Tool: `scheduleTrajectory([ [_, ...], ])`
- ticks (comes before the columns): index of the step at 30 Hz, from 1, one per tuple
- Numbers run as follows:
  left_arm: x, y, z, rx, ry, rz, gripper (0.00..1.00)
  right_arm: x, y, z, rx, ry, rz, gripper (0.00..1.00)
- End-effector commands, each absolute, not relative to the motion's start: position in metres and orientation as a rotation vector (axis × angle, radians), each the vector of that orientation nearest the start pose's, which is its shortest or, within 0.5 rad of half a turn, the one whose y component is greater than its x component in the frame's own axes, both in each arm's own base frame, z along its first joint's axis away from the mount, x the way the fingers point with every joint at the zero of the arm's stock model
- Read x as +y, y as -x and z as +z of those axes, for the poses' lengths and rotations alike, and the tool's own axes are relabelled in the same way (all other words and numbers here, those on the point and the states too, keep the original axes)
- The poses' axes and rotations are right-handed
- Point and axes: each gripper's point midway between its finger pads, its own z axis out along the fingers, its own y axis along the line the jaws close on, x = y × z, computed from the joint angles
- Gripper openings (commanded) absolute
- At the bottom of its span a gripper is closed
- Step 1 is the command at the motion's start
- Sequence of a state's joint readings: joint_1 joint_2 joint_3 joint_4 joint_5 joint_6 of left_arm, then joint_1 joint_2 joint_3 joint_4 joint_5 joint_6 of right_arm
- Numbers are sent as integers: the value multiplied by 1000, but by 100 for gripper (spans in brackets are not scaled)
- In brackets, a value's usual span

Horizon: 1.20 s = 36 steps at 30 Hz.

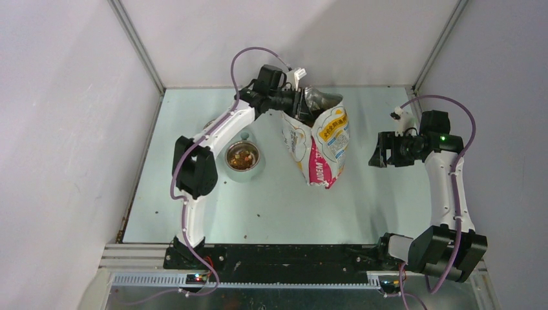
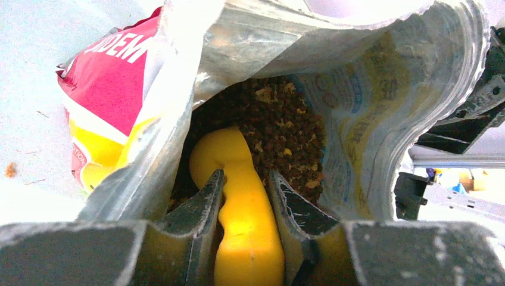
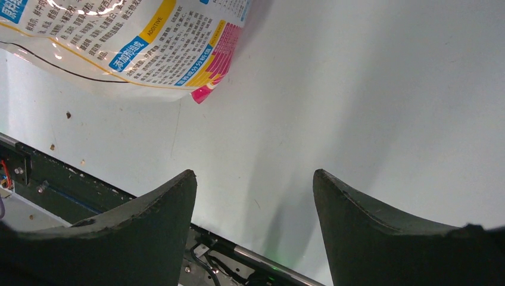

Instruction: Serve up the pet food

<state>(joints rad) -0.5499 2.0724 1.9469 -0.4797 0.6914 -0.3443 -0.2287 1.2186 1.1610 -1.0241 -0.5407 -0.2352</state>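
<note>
The printed bag (image 1: pixel 320 139) stands at the table's back middle, its mouth open. My left gripper (image 1: pixel 298 103) reaches into that mouth, shut on the handle of the yellow-orange scoop (image 2: pixel 238 196). The scoop's head is dug into the brown pet food (image 2: pixel 280 125) inside the bag (image 2: pixel 369 107). A steel bowl (image 1: pixel 242 157) left of the bag holds mixed kibble. My right gripper (image 1: pixel 378 152) hangs open and empty to the right of the bag, above the bare table (image 3: pixel 369 89). The bag's lower corner (image 3: pixel 149 53) shows in the right wrist view.
A second steel bowl (image 1: pixel 210 124) is mostly hidden under the left arm. Loose kibble crumbs (image 3: pixel 68 114) lie on the table. Enclosure walls stand on three sides. The black front rail (image 1: pixel 291 255) runs along the near edge.
</note>
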Motion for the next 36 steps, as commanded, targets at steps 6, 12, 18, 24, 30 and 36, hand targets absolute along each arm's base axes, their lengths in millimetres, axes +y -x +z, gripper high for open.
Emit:
scheduleTrajectory([
  [6, -390, -369, 300, 2076, -674, -1516, 0, 17, -264, 189, 2481, 173, 484, 74],
  [12, -382, -377, 322, 2037, -590, -1613, 0, 15, -261, 188, 2492, 162, 480, 74],
  [18, -369, -384, 338, 2009, -492, -1706, 0, 15, -261, 190, 2488, 153, 475, 74],
  [24, -352, -391, 343, 2011, -396, -1728, 0, 14, -260, 194, 2484, 153, 456, 74],
  [30, -329, -403, 353, 1993, -270, -1751, 0, 13, -260, 195, 2480, 149, 448, 74],
  [36, -312, -406, 363, 1975, -208, -1737, 0, 11, -260, 194, 2481, 152, 437, 74],
])
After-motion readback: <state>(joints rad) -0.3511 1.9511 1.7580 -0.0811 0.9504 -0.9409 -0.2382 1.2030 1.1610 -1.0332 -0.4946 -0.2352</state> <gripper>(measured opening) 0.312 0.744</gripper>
